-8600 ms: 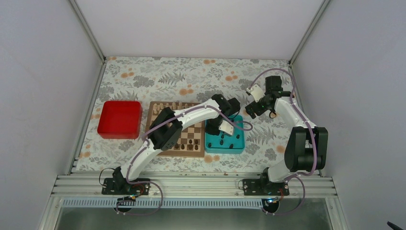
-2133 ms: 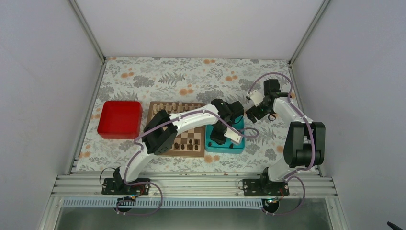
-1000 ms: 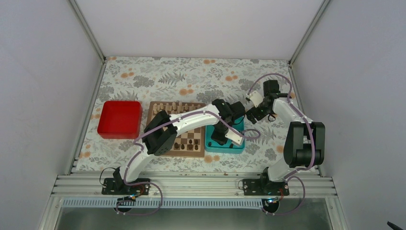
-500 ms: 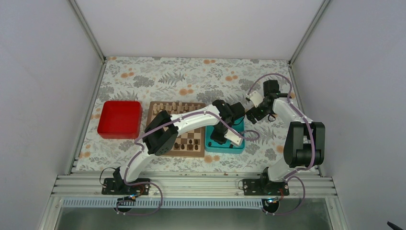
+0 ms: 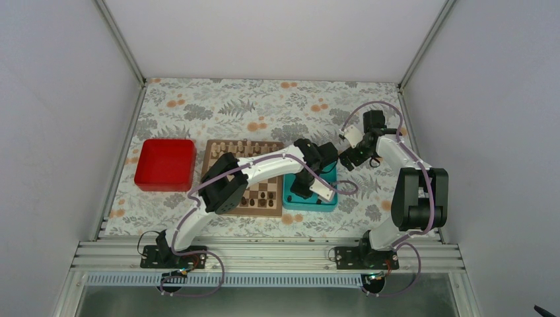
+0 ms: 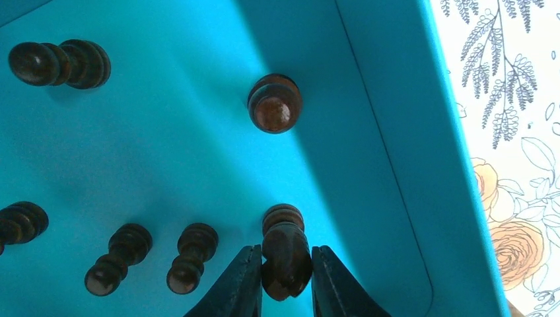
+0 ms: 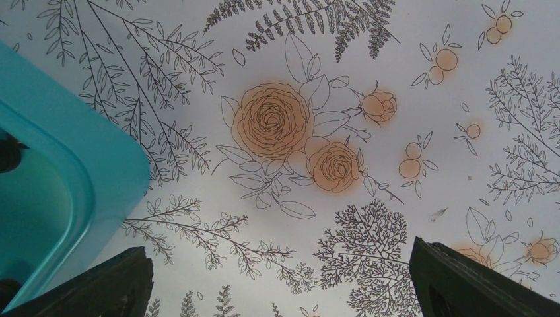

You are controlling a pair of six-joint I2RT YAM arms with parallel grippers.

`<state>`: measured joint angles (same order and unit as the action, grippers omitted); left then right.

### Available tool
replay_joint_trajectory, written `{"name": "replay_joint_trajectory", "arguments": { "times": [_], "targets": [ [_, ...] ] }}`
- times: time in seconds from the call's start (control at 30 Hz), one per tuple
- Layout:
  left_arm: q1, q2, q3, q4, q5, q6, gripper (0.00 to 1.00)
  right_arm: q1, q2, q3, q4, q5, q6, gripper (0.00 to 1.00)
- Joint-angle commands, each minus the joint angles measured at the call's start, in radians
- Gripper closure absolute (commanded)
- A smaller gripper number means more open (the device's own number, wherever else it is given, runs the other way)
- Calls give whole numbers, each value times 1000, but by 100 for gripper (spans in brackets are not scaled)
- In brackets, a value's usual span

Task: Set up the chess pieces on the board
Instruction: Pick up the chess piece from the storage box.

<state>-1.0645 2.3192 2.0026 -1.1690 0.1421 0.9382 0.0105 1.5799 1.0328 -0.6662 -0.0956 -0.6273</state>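
In the left wrist view, my left gripper (image 6: pixel 286 252) is down in the teal tray (image 6: pixel 389 132), and its two fingers press the sides of a dark chess piece (image 6: pixel 284 228) lying on the tray floor. Several other dark chess pieces lie or stand around it, such as one upright (image 6: pixel 275 104) and two lying to the left (image 6: pixel 191 257). From above, the left gripper (image 5: pixel 305 187) hangs over the tray just right of the board (image 5: pixel 210 148), which carries pale pieces in its far rows and dark ones near. My right gripper (image 7: pixel 277 256) is open over bare cloth.
A red tray (image 5: pixel 165 164) sits left of the board. The teal tray's corner (image 7: pixel 86 172) shows at the left of the right wrist view. My right gripper (image 5: pixel 348 160) hovers just beyond the teal tray's far right corner. Flowered cloth covers the table, with walls on three sides.
My left fingers have narrowed onto the dark piece in the teal tray. Neither arm has shifted noticeably in the last second.
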Motion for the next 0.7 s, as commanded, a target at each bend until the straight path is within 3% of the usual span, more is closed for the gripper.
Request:
{"name": "replay_joint_trajectory", "arguments": {
  "times": [0.0, 0.3, 0.67],
  "targets": [
    [-12, 22, 5, -5, 4, 16, 81, -8, 9, -9, 3, -10, -11, 0],
    [-11, -10, -6, 7, -16, 10, 94, -8, 9, -10, 2, -9, -11, 0],
    [29, -122, -4, -3, -144, -2, 94, -10, 9, -8, 0, -5, -10, 0]
  ]
}}
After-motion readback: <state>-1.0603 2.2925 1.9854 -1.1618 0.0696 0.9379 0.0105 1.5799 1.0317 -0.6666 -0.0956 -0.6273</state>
